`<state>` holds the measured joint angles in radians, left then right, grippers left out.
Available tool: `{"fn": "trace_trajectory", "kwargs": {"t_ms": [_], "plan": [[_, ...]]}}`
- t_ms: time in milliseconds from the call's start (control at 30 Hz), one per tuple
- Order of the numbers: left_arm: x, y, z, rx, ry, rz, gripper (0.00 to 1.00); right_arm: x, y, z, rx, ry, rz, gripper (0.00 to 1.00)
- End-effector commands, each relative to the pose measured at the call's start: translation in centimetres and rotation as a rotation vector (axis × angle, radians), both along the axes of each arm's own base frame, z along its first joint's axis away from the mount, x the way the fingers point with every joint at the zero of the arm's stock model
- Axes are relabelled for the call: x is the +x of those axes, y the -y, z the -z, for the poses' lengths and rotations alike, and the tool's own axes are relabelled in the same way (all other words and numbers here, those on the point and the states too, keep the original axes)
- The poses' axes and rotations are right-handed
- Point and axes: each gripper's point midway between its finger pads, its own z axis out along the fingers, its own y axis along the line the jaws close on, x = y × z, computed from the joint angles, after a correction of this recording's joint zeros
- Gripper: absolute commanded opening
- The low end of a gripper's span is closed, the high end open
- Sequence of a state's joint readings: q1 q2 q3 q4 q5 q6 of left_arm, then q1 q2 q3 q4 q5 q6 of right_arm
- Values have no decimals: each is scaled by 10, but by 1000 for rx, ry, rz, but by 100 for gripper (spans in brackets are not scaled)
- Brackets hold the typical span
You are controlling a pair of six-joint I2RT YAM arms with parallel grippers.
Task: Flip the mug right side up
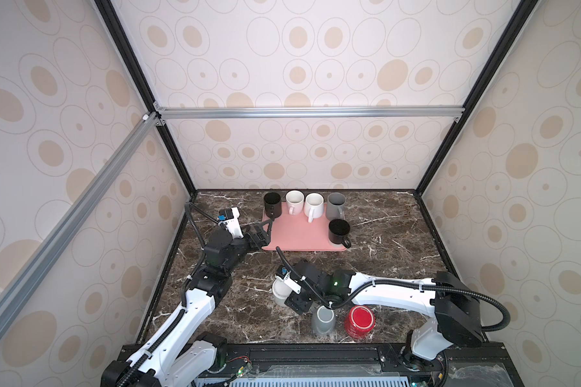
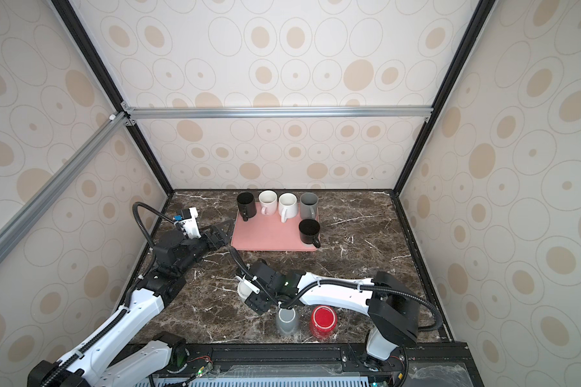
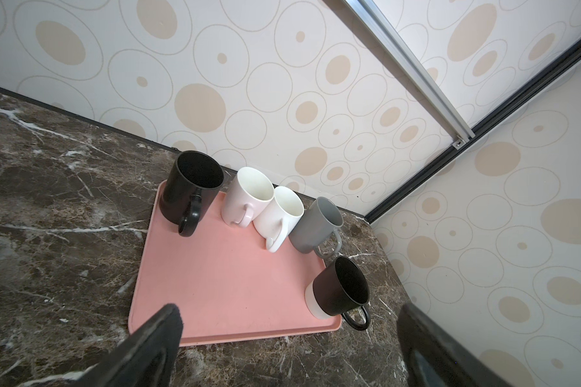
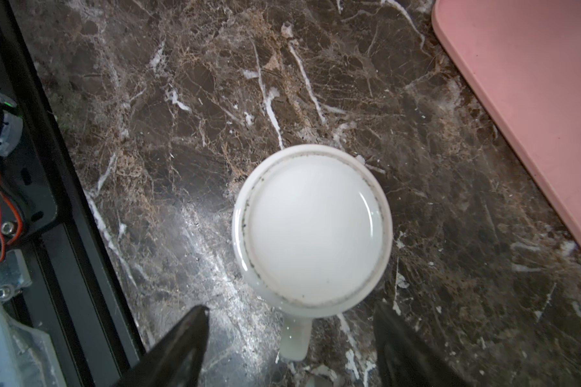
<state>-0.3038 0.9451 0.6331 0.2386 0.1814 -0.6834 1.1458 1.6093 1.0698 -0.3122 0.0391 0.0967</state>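
A white mug (image 4: pixel 312 231) stands upside down, base up, on the marble table; it also shows in both top views (image 1: pixel 278 295) (image 2: pixel 243 291). Its handle (image 4: pixel 294 338) points toward my right gripper (image 4: pixel 291 311), which hangs over it, open. The two fingers stand either side of the handle without touching it. In both top views the right wrist covers part of the mug. My left gripper (image 1: pixel 268 232) (image 2: pixel 228 232) (image 3: pixel 287 313) is open and empty at the near left corner of the pink tray (image 1: pixel 299 239).
On the pink tray (image 3: pixel 228 284) stand several upright mugs: black (image 1: pixel 272 202), two white (image 1: pixel 294 201) (image 1: pixel 314 204), grey (image 1: pixel 336 204), and a black one (image 1: pixel 338 231) at the right edge. A grey mug (image 1: pixel 323 321) and a red mug (image 1: pixel 359 321) stand near the front edge, under the right arm.
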Motion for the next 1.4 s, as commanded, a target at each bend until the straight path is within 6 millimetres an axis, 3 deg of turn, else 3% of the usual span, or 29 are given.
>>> {"fn": "trace_trajectory", "kwargs": {"t_ms": [0,167,733,800,933,967,1133,1367], "plan": [[-2,-2,-9,2,34,-3,99,-7,9,12,-47,-30,-3,67],[-2,-1,-6,0,23,2,99,-7,8,24,-81,-54,8,49],[-2,-1,-4,0,18,0,99,9,3,40,-133,-10,50,29],[-2,-1,-5,0,21,1,99,12,4,42,-139,-4,59,24],[-3,0,-5,0,21,11,99,15,4,40,-134,13,66,4],[-3,1,-6,-3,24,15,99,16,3,38,-131,20,67,0],[-4,4,-8,-10,34,35,99,19,3,22,-47,14,64,0],[-9,11,-18,-42,89,79,99,25,2,-28,210,-5,74,0]]}}
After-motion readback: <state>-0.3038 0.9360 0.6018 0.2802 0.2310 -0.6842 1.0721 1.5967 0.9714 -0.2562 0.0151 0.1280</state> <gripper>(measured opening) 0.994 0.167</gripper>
